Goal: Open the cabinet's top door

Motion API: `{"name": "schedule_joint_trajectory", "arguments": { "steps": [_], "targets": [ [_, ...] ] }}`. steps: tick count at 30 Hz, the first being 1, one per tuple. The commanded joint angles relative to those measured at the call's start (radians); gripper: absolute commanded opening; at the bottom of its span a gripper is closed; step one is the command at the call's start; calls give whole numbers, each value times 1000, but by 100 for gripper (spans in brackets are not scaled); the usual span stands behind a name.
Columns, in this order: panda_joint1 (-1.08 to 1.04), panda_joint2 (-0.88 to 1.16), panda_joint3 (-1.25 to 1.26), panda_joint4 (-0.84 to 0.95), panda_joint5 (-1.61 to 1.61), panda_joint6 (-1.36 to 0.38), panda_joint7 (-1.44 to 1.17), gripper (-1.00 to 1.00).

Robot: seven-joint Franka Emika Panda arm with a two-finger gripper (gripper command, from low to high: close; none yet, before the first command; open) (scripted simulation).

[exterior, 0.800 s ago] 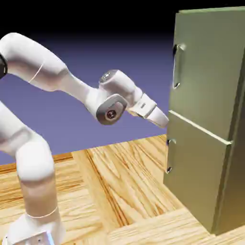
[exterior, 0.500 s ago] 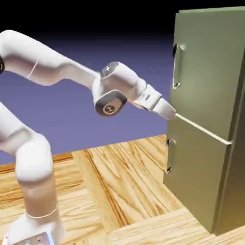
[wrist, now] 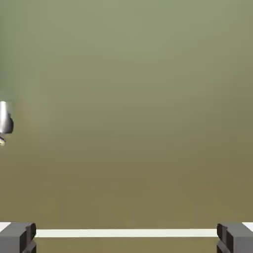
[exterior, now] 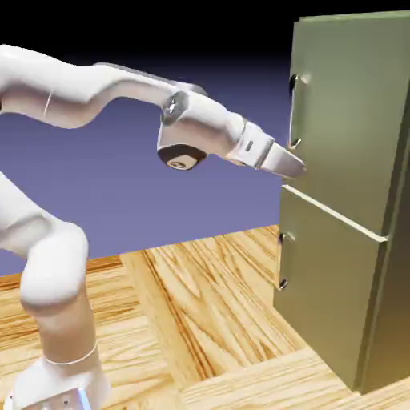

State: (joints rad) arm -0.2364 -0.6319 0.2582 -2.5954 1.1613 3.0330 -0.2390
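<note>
Mostly smooth and white, with rounded, thick segments like tubes. Glossy in places, with thin seam lines. At one joint (exterior: 181,157), a dark grey cap having a pale round centre. Near the wrist (exterior: 250,146), a small dark marking. On the base (exterior: 60,392), a bluish glowing strip.

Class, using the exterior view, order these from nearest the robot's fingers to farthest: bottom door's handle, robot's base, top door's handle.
1. Top door's handle: just above the fingers.
2. Bottom door's handle: below them.
3. Robot's base: farthest, at the view's lower left.
</note>
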Motion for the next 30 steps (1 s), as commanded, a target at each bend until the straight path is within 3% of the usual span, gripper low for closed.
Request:
{"name": "schedule_joint_trajectory", "arguments": {
  "steps": [1, 30],
  "targets": [
    [-9, -2, 10, 8, 44, 0, -37, 0],
    [-279, -70, 290, 241, 1305, -5, -1101, 0]
  ]
}}
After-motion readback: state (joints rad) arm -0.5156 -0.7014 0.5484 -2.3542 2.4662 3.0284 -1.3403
